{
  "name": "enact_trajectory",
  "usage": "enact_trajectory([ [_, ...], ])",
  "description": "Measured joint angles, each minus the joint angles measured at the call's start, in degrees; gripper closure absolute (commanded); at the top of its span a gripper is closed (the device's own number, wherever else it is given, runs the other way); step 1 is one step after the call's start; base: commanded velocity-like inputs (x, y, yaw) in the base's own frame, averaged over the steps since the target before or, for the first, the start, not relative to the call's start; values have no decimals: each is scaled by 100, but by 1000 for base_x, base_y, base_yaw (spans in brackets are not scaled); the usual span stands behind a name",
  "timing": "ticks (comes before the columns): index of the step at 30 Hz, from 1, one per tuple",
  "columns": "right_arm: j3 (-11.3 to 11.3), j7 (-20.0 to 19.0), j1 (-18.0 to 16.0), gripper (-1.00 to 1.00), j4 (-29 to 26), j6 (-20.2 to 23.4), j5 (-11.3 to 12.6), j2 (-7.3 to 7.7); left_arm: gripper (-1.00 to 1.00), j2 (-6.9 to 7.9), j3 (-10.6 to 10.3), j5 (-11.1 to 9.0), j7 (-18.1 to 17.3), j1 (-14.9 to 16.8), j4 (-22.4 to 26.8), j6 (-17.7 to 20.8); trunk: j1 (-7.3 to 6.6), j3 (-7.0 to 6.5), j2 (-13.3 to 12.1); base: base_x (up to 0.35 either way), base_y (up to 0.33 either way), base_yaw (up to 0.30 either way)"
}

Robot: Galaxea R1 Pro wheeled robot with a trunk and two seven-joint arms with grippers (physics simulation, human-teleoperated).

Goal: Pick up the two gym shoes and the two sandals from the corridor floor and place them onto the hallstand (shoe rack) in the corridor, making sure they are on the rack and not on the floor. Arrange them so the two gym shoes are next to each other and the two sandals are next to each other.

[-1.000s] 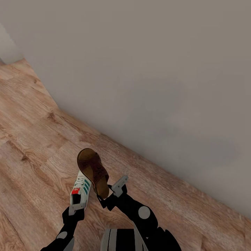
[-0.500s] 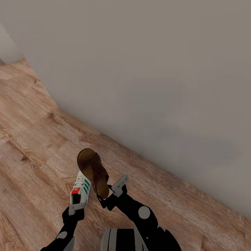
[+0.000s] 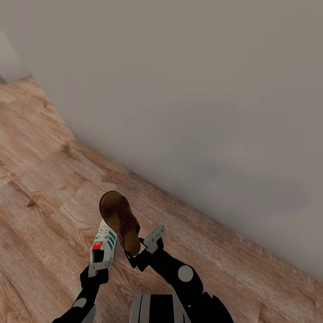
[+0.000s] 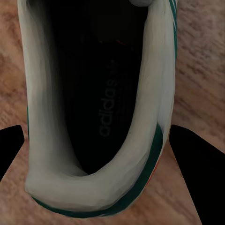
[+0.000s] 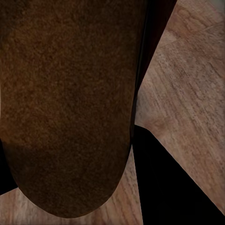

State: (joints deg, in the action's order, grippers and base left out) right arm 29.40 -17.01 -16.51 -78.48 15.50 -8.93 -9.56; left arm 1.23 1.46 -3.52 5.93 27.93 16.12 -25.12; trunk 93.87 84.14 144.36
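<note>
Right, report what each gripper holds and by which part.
Left gripper holds a gym shoe by its heel; right gripper holds a sandal by its heel end.

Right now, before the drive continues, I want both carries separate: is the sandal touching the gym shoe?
Cannot tell. In the head view the sandal overlaps the gym shoe, with no visible gap or plain contact.

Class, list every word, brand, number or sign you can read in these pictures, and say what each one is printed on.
"adidas", with the trefoil logo beside it: on the dark insole of the gym shoe, in the left wrist view.
The sandal has dark marks on its strap in the head view, too blurred to read.
No other text or numbers are legible.
</note>
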Motion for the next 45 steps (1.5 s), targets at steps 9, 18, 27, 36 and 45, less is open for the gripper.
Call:
enact_trajectory([
  [9,0,0,0,100,0,0,0,0,100,0,7,-1,-1,0,5,0,0,0,0,0,0,0],
  [18,0,-1,0,100,0,0,0,0,100,0,1,0,-1,-3,8,0,0,0,0,0,0,0],
  [27,0,-2,0,100,0,0,3,0,100,0,-20,2,-3,-5,10,0,-18,-155,-9,0,0,0],
  [36,0,-2,0,100,-1,0,5,0,100,23,26,-10,-1,-13,68,-1,-42,-387,-21,0,0,-17],
  [45,-8,-2,0,100,-2,-3,5,2,100,144,91,-51,-3,-26,418,7,-65,-663,-33,0,0,-58],
])
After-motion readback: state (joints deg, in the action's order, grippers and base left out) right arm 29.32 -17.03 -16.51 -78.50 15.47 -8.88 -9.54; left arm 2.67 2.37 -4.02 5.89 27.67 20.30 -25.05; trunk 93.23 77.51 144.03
